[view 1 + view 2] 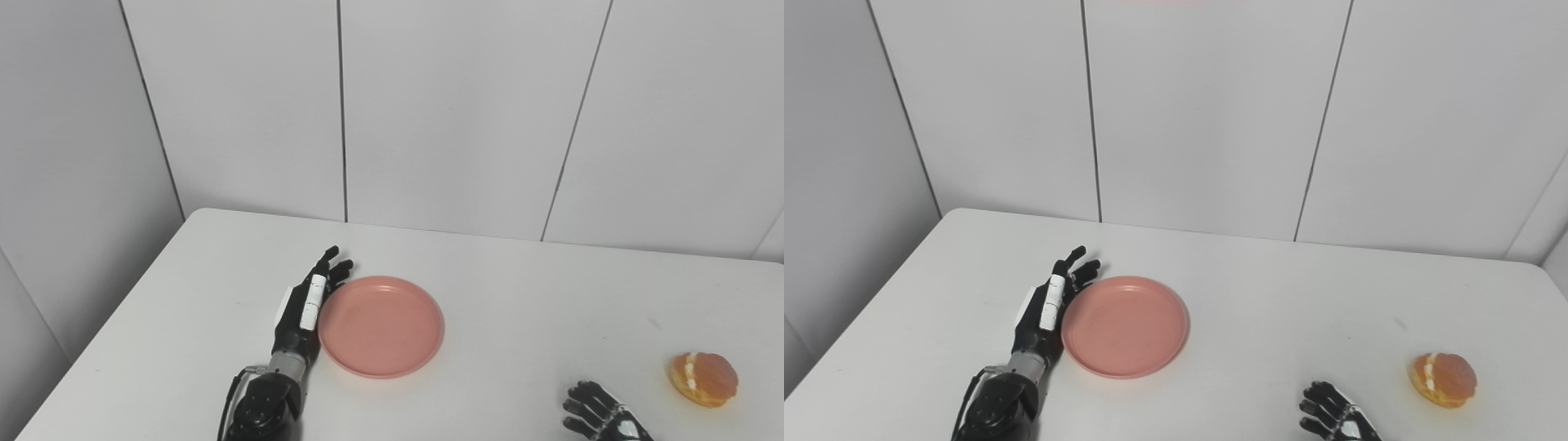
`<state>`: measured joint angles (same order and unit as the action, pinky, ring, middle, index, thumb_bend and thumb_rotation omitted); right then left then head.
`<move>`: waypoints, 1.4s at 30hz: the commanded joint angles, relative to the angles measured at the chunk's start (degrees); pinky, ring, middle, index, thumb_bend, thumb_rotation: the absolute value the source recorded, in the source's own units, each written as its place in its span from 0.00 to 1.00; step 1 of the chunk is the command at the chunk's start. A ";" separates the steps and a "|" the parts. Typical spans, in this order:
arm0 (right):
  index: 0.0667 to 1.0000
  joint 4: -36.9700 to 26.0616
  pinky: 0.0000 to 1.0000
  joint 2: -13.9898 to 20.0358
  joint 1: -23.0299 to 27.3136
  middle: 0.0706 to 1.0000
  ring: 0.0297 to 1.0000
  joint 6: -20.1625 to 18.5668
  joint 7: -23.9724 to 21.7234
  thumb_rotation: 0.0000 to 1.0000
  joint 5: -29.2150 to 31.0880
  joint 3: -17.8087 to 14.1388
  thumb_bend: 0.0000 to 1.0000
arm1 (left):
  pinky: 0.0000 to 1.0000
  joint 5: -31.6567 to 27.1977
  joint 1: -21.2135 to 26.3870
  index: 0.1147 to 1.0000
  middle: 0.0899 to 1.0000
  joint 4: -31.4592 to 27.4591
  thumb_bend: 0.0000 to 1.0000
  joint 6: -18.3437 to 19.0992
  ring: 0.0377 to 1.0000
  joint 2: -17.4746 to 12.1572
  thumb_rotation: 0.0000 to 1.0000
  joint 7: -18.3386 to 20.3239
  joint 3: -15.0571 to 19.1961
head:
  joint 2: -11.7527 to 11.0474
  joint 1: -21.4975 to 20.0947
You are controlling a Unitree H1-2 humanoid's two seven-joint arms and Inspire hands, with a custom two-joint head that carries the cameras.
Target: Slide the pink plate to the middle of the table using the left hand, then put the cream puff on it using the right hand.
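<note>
Left hand [304,311] flat and stretched out, fingers together, edge-on against the left rim of the pink plate [381,324], holding nothing. Right hand [597,414] low at the near edge, fingers loosely apart, empty; cream puff [703,378] just right of and beyond it, well apart from the plate. Plate looks light, rigid, slick on the white table [520,294], so push at the rim. Puff likely soft and crushable; take it gently by the sides. One plate, one puff.

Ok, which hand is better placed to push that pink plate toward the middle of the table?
The left hand. It lies flat against the left rim of the pink plate, ready to push. The right hand sits open at the near edge, closer to the cream puff.
</note>
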<state>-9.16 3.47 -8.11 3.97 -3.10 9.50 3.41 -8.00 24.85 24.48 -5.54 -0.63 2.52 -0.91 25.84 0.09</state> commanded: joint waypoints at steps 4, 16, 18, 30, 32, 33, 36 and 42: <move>0.73 1.37 0.71 -1.78 -2.53 0.75 0.75 -5.20 -0.63 0.86 -0.59 1.98 0.74 | 0.90 1.84 -1.78 0.85 0.81 -1.34 0.86 6.83 0.88 1.87 0.96 -0.44 -1.21 | 0.69 -3.08; 0.72 0.50 0.70 -3.36 -2.50 0.74 0.74 -5.79 0.44 0.83 -2.60 3.30 0.74 | 0.93 3.01 -1.34 0.83 0.79 -1.27 0.86 7.60 0.87 3.18 0.95 -0.40 -1.21 | 2.12 -8.29; 0.72 0.42 0.70 -3.62 -2.45 0.74 0.74 -5.73 0.65 0.83 -3.41 3.88 0.73 | 0.93 3.16 -1.35 0.84 0.79 -1.26 0.86 8.03 0.88 3.11 0.96 -0.39 -1.08 | 2.31 -10.13; 0.73 0.08 0.73 -5.95 -2.48 0.75 0.75 -6.51 2.31 0.83 -6.89 6.06 0.74 | 0.97 1.51 -1.48 0.86 0.82 -0.27 0.84 7.59 0.90 1.31 0.95 2.38 0.05 | 2.44 -15.34; 0.74 0.02 0.74 -6.07 -2.52 0.75 0.76 -6.66 2.37 0.84 -6.93 6.14 0.73 | 0.98 1.33 -1.44 0.87 0.83 0.10 0.84 7.40 0.90 1.13 0.94 2.79 0.21 | 2.49 -15.36; 0.75 0.04 0.75 -6.08 -2.49 0.75 0.76 -6.66 2.42 0.85 -7.00 6.17 0.72 | 0.98 1.38 -1.37 0.87 0.83 0.46 0.85 7.24 0.90 1.07 0.94 2.88 0.28 | 2.53 -15.34; 0.76 0.60 0.75 -5.84 -2.34 0.76 0.77 -5.49 2.60 0.87 -7.89 6.25 0.71 | 0.97 1.80 -1.18 0.87 0.83 1.20 0.85 6.84 0.90 1.08 0.95 2.80 0.38 | 2.48 -15.32; 0.78 0.20 0.73 -5.26 -2.57 0.78 0.77 -2.03 3.77 0.86 -11.33 5.41 0.69 | 0.96 2.28 -0.88 0.86 0.84 2.21 0.84 6.24 0.90 1.27 0.96 2.72 0.29 | 2.30 -15.19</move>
<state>-10.31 -1.30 -8.60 2.59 1.17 -1.42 8.12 -6.08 25.62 23.91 -1.43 0.93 5.60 -0.93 28.13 -15.12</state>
